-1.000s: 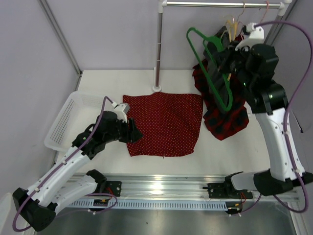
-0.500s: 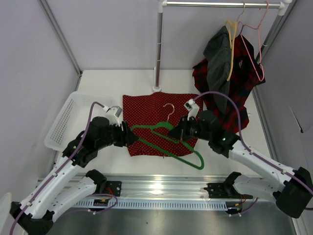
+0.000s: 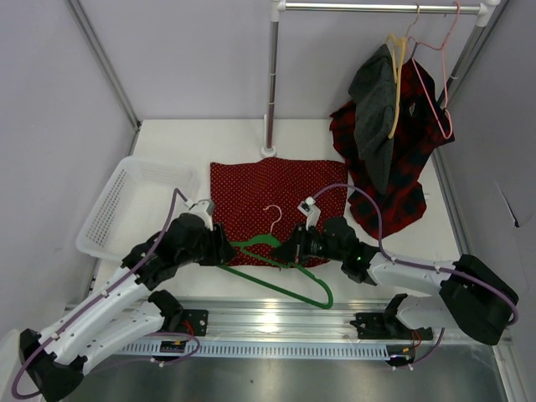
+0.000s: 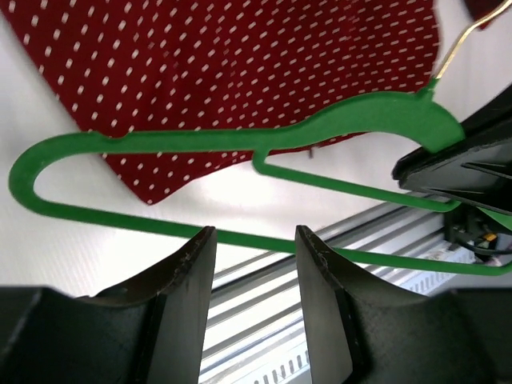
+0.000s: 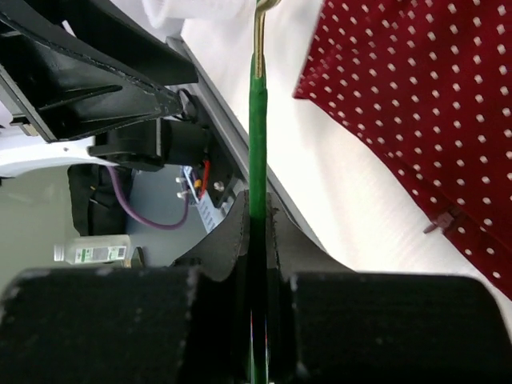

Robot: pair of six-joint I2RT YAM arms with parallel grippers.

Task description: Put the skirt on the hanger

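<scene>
The red polka-dot skirt [image 3: 276, 194] lies flat on the white table. The green hanger [image 3: 255, 244] is held low over the skirt's near edge, its metal hook pointing away from me. My right gripper [image 3: 293, 249] is shut on the hanger near its neck; in the right wrist view the green bar [image 5: 257, 120] runs straight out between the closed jaws [image 5: 258, 208], with the skirt [image 5: 416, 104] to the right. My left gripper [image 3: 222, 249] is open at the hanger's left end. In the left wrist view the hanger [image 4: 240, 140] lies over the skirt [image 4: 224, 64], and its lower bar crosses the gap at my fingertips [image 4: 254, 234].
A white basket [image 3: 109, 209] stands at the left. The rack pole [image 3: 270, 84] rises behind the skirt. A dark grey garment [image 3: 377, 117] and a red-and-black plaid garment [image 3: 410, 188] hang at the back right on yellow and pink hangers. A metal rail [image 3: 276, 316] runs along the front edge.
My right arm has brought the green hanger down from the rack to the skirt's near edge and drawn it nearer. My left gripper has shifted slightly to the hanger's left end.
</scene>
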